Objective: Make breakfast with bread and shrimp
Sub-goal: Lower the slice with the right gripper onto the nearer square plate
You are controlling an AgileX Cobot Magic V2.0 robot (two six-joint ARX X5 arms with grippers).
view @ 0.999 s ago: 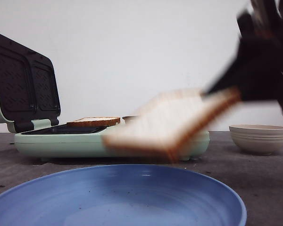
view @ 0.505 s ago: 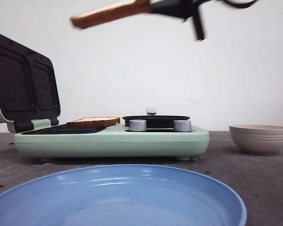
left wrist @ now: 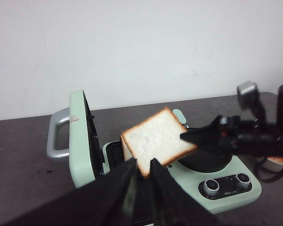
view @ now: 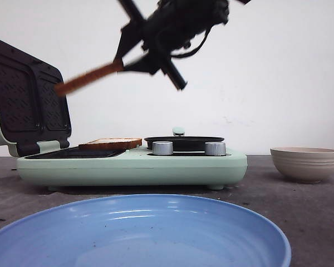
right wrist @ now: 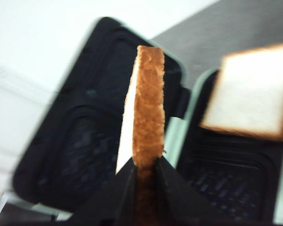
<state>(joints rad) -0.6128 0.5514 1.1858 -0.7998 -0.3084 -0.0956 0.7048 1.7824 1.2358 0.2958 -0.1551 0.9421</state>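
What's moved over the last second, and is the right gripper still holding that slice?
The right gripper, still shut on the carried bread slice, swung it down and leftward, now above the sandwich maker. The other slice, bowl and blue plate stayed put.

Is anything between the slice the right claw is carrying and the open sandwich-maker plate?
Nothing visible. The carried slice hangs in the right claw above the sandwich maker; its lid stands open, and the other slice fills the neighbouring plate.

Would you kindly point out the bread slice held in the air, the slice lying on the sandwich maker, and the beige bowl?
held bread slice [left wrist: 156, 142]: left wrist view, white face.
resting bread slice [view: 110, 144]: front view, crust edge.
beige bowl [view: 305, 164]: front view, outer wall.
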